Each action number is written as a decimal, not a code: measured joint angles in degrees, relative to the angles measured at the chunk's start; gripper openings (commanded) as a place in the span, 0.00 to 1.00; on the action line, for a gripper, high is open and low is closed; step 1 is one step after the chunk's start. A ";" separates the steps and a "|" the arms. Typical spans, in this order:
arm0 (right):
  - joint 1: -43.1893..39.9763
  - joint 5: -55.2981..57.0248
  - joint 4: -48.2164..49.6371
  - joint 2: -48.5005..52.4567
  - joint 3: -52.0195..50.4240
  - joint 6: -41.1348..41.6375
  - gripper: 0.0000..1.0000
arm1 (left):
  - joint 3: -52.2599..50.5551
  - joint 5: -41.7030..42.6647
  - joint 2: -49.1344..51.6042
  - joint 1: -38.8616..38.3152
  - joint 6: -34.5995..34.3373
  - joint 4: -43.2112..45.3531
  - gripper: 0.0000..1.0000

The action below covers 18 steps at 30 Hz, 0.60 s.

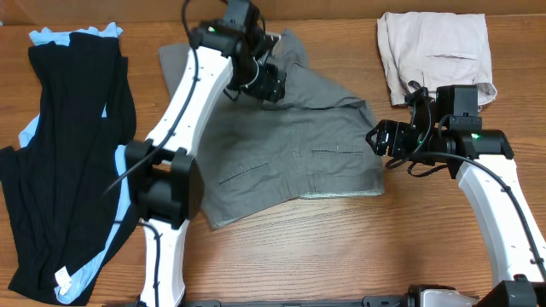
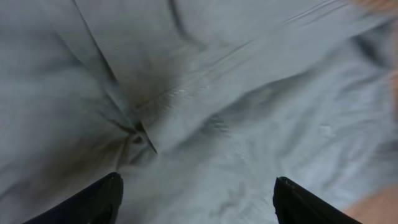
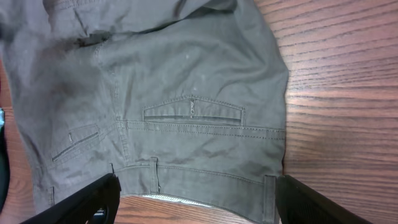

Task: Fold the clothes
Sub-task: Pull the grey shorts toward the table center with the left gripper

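Closest to the lens, the left gripper shows its two dark fingertips in the bottom corners of the left wrist view. They stand well apart with nothing between them, low over rumpled grey cloth. From overhead this gripper sits upper centre of the frame, over the creased upper part of the medium-grey woven cotton shorts.

The shorts lie spread across the middle of the brown wooden counter, back side up. A slit back pocket faces up, the waistband runs toward the lower edge of the frame, and a strip of paler lining peeks out beneath it.

The right gripper hangs at the right edge of the shorts, at centre right. Its jaws are also spread wide and hold nothing.

In the upper right lies a pair of pale beige folded shorts, apart from the grey pair. Down the left side a long black ribbed garment is draped over a light-blue garment.
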 measured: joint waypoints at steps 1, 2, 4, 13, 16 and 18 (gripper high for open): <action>0.00 0.00 -0.02 0.00 0.00 0.02 0.83 | -0.31 -0.15 1.22 0.00 -0.02 0.44 0.76; 0.00 0.02 -0.04 0.00 0.00 0.04 0.83 | -0.57 -0.35 2.47 0.00 -0.04 0.94 0.75; 0.00 0.02 -0.02 0.00 0.00 0.00 0.83 | -0.96 -0.57 4.37 0.04 -0.15 2.25 0.72; 0.00 0.02 0.20 0.00 0.00 0.00 0.83 | -1.22 -0.76 6.01 -0.55 -2.03 6.99 0.35; 0.00 0.00 0.39 0.00 0.00 0.00 0.83 | -1.22 -0.94 6.62 -1.07 -2.62 8.15 0.06; 0.00 0.00 0.42 0.00 0.00 0.00 0.83 | -1.22 -0.92 6.97 -1.49 -3.08 9.64 0.04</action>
